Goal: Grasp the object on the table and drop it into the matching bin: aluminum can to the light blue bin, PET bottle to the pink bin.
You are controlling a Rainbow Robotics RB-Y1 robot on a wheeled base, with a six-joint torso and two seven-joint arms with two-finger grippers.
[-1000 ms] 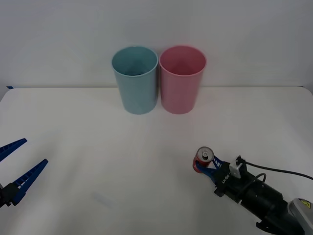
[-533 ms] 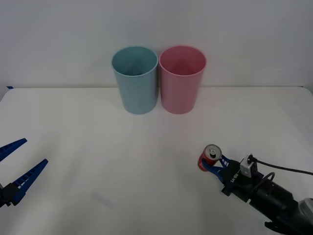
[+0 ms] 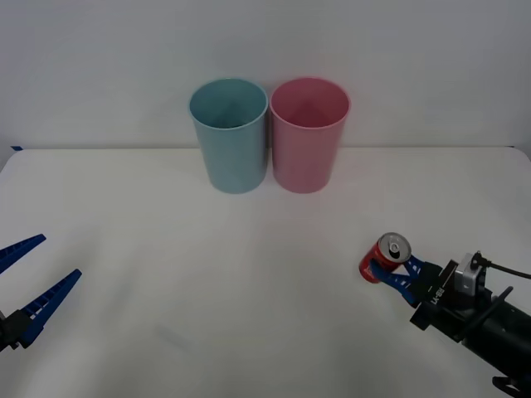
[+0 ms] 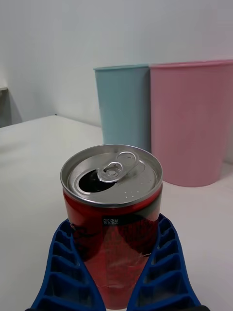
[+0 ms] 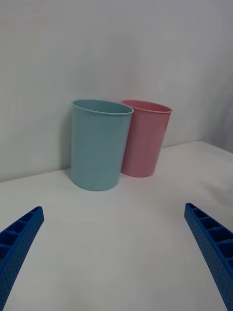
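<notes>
With the small red aluminium drink can [image 3: 385, 258] clamped between my right jaws [image 3: 395, 271], what matters now is where it sits relative to the bins. In the front view the can is at the near right of the wide white surface [image 3: 166, 249], and it looks to be lifted a little off it, though I can't be sure of that from here. Its long axis is close to upright, silver top and pull tab facing up, with the ribbed blue fingers [image 4: 160, 262] pressing on both sides of its lower body [image 4: 112, 218].

Both bins stand at the far middle, side by side and nearly touching. The tall tapered light blue plastic bin [image 3: 229, 133] is the left one of the pair, so it lies beyond the matching pink plastic bin [image 3: 309, 133] as reckoned from my right arm. I judge the carry has to go forward and leftward, passing the pink mouth before any release.

My left jaws [image 3: 25, 290] hang spread apart at the near left edge, holding nothing, well apart from the can.
</notes>
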